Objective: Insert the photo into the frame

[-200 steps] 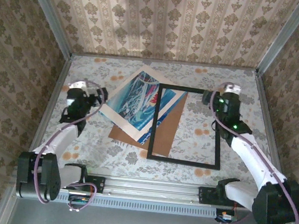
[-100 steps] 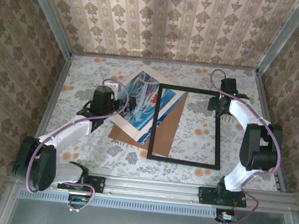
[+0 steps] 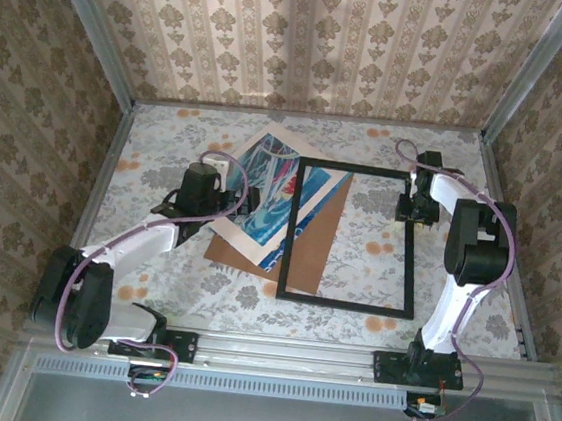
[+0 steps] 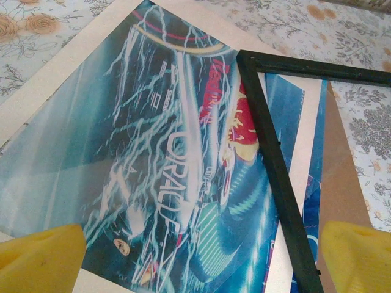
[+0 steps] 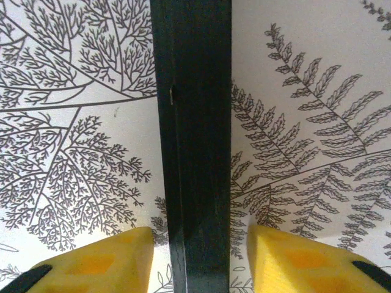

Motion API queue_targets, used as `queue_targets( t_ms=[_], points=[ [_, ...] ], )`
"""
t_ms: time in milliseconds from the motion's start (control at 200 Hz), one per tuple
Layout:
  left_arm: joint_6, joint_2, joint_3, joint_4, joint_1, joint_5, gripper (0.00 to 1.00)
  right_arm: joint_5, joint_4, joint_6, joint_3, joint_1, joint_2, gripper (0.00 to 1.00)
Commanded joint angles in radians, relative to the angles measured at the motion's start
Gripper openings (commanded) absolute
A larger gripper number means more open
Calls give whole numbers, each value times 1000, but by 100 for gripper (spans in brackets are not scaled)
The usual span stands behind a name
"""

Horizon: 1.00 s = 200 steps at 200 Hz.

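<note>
Right arm folded back; right gripper (image 5: 198,256) straddles the frame's (image 5: 195,122) right rail, pads just clear of it. Left arm outstretched; left gripper (image 4: 195,256) spread wide above the photo (image 4: 153,152), which lies under the frame's left rail on a brown board (image 3: 313,244).

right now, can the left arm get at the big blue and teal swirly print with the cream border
Probably yes: the left gripper hangs open just over the print, whose left part lies bare. The thin black rectangular frame crosses only its right side.
</note>
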Motion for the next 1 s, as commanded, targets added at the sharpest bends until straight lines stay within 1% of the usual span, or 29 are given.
queue_targets(
  t_ms=[0,180,350,530,825,930,995],
  points=[
    [28,8,25,-14,-8,-4,100,-19,-48,-16,32,-9,31,40],
    [34,16,27,-20,-8,-4,100,-7,-54,-15,48,-27,37,30],
    [40,22,31,-27,-8,-9,100,-23,-76,-24,78,-75,8,22],
    [51,25,36,-32,-8,-20,100,-43,-73,-31,85,-163,-41,20],
    [60,42,64,-41,-8,-34,100,107,-159,-68,174,-260,5,17],
    [60,55,78,-45,-8,-36,100,125,-173,-62,176,-301,-17,17],
    [59,63,83,-39,-7,-34,100,104,-173,-54,169,-330,-43,16]
  ],
)
